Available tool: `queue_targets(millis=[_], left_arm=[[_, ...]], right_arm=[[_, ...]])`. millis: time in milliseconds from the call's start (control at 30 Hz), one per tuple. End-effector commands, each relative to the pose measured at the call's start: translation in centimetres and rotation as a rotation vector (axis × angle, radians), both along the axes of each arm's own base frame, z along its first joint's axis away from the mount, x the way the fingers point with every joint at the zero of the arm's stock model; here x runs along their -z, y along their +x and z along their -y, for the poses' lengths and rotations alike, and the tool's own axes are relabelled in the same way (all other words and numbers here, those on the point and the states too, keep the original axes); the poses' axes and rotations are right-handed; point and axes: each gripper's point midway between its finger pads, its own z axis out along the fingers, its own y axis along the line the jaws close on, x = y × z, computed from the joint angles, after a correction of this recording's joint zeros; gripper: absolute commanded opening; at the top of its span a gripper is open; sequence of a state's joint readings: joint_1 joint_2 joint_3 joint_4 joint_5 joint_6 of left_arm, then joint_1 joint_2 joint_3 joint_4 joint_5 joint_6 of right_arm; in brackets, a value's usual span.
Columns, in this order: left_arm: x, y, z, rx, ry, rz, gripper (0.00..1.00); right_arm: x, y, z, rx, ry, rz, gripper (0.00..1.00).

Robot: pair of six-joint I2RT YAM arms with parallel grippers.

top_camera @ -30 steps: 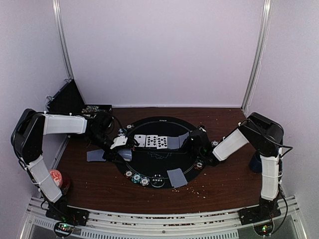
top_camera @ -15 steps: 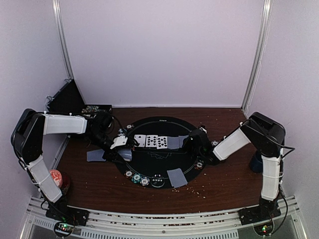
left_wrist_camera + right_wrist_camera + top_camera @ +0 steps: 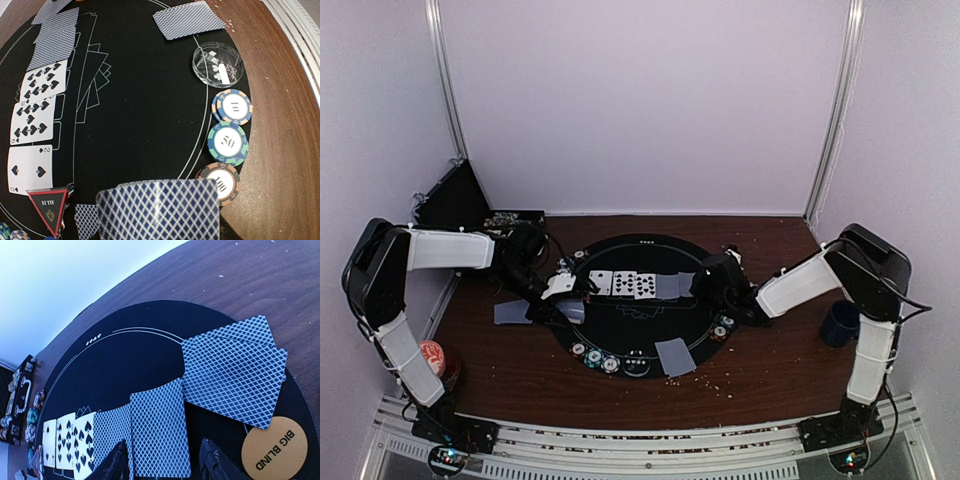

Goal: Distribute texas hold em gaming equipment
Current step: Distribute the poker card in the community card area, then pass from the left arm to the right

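We are well along: on the black mat lie three spades and two face-down cards, with chips and dealt pairs at the seats. Our right gripper hangs open over the row; our left gripper clamps the deck. Little seems left.

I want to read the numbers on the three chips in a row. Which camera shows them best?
The left wrist camera: the chips sit close up, reading 10, 50 and 100. The top camera shows them as tiny dots at the mat's near edge, numbers unreadable. The right wrist camera misses them.
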State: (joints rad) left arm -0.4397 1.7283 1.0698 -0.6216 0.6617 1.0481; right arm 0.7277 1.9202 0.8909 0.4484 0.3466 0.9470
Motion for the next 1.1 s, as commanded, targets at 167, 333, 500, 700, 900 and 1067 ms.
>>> queue_targets(millis=[167,333,500,700,900,1067], left_arm=[[-0.3,0.3,0.4,0.006,-0.019,0.006,0.47],[-0.6,0.2,0.5,0.008,-0.027,0.011,0.47],[-1.1,0.2,0.5,0.008,-0.035,0.021,0.47],[-1.8,0.1,0.6,0.011,-0.051,0.031,0.47],[-2.0,0.0,0.6,0.014,-0.056,0.035,0.47],[-2.0,0.0,0.6,0.015,-0.056,0.035,0.47]], right_arm=[[-6.7,-2.9,-2.9,-0.152,-0.1,0.133,0.76],[-8.8,-5.8,-10.3,-0.483,-0.062,0.196,0.78],[-9.1,-9.2,-17.0,-0.778,0.115,0.212,0.77],[-8.3,-11.3,-23.2,-0.948,0.265,0.167,0.75],[-7.8,-11.8,-25.7,-1.002,0.369,0.144,0.71],[-7.2,-12.5,-26.7,-1.048,0.399,0.126,0.71]])
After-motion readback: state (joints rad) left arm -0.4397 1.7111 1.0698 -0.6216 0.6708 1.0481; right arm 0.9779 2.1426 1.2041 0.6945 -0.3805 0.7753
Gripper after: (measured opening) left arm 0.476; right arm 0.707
